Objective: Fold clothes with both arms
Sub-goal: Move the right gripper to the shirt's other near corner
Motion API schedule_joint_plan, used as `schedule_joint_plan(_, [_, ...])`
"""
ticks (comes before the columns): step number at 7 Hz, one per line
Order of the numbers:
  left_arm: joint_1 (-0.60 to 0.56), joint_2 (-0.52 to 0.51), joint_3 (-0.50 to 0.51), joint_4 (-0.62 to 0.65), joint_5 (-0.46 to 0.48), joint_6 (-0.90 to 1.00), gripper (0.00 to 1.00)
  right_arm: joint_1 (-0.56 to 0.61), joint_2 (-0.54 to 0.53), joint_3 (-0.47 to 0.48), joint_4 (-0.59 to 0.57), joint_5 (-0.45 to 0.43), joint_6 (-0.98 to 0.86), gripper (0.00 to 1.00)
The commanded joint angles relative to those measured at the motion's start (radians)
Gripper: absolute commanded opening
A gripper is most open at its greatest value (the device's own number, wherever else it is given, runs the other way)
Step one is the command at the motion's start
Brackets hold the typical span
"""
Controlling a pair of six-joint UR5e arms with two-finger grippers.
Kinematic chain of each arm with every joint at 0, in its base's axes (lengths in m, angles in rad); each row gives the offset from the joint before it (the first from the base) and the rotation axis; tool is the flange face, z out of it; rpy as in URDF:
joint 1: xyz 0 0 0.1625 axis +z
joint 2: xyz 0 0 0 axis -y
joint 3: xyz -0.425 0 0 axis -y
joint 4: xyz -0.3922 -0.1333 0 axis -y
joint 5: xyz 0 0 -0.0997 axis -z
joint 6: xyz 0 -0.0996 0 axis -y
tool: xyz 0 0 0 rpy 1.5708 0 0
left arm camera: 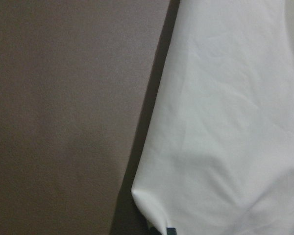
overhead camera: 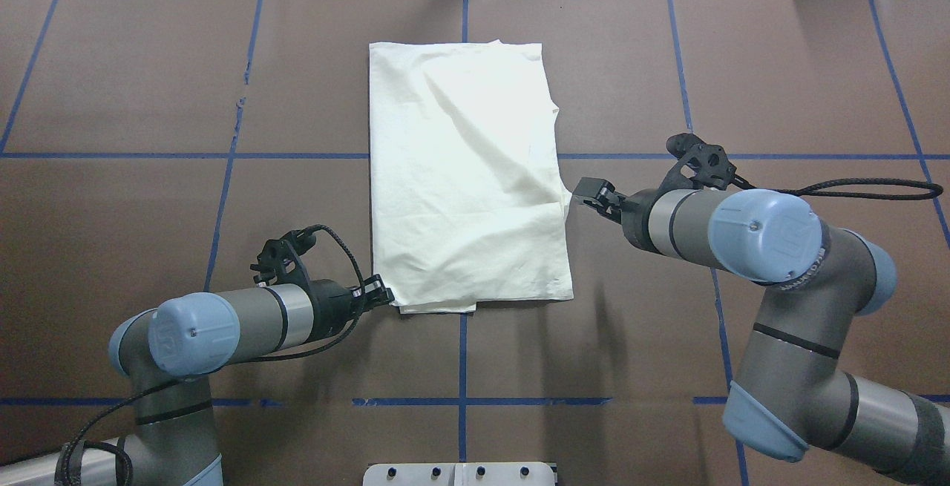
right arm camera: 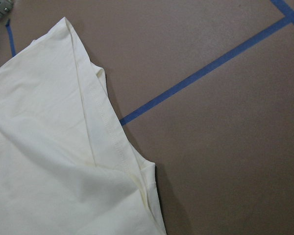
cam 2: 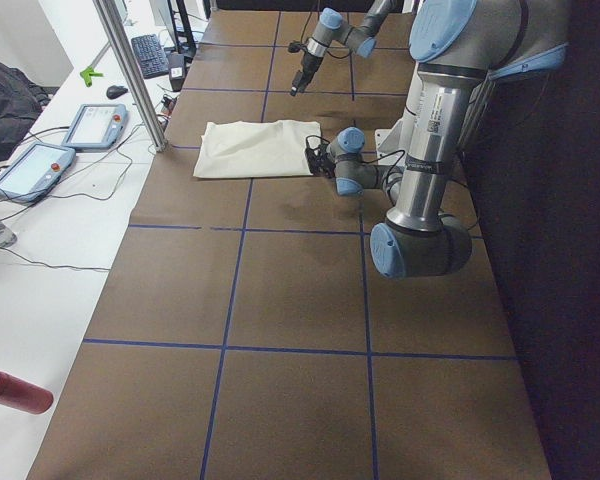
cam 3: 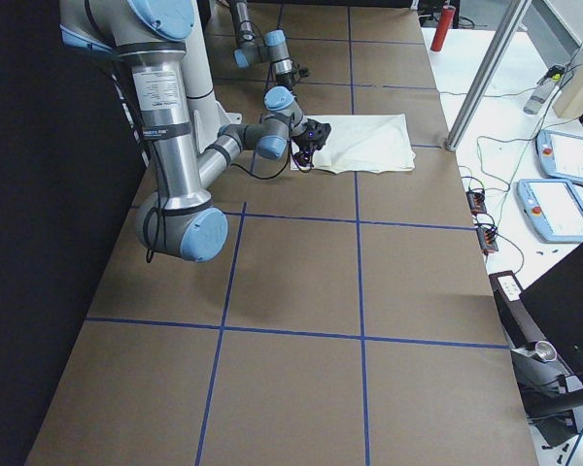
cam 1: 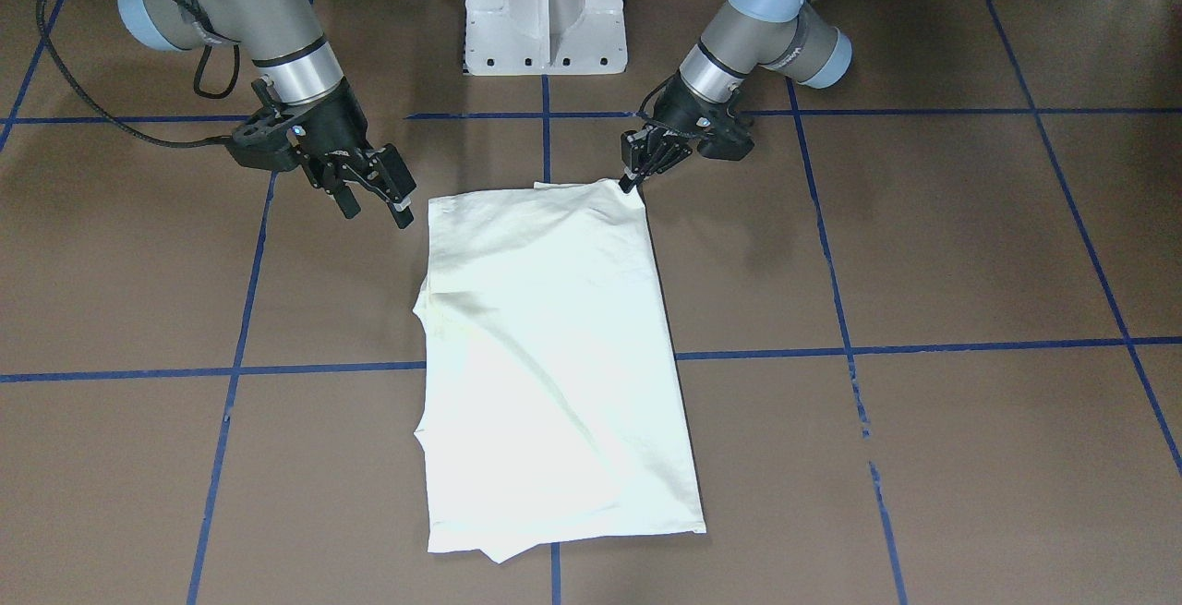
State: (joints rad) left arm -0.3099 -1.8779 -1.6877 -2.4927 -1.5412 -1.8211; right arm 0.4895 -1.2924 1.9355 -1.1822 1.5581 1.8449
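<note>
The cream-white shirt point(cam 1: 554, 356) lies folded into a long rectangle at the table's middle, plain side up with the print hidden. It also shows in the overhead view point(overhead camera: 467, 174). My left gripper point(cam 1: 630, 182) is low at the shirt's corner nearest the robot and looks shut on that corner; the overhead view shows it point(overhead camera: 382, 294) at the same corner. The left wrist view shows the cloth's corner point(left arm camera: 157, 215) at the bottom edge. My right gripper point(cam 1: 374, 208) is open and empty, raised just beside the shirt's other side point(overhead camera: 586, 193), apart from the cloth point(right arm camera: 49, 161).
The white pedestal base point(cam 1: 545, 9) stands at the robot's side of the table. Blue tape lines point(cam 1: 305, 369) cross the brown surface. A metal post point(cam 2: 130, 70) stands at the far edge, with teach pendants point(cam 2: 95, 125) beyond it. A red cylinder point(cam 2: 15, 390) lies off the table.
</note>
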Motion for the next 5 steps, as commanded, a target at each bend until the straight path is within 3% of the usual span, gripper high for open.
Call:
schedule_joint_plan(1, [0.002,-0.003,-0.006,0.000,0.022,-0.001,0.00,-0.119,0.122,0.000,-0.256,-0.099,0.217,0.96])
schedule_joint_plan(3, [0.000,-0.003,-0.015,-0.002,0.023,-0.004,0.00,-0.173,0.123,-0.024,-0.266,-0.112,0.357,0.89])
schedule_joint_plan(5, [0.000,-0.001,-0.015,-0.002,0.023,-0.023,0.00,-0.201,0.134,-0.061,-0.251,-0.122,0.414,0.90])
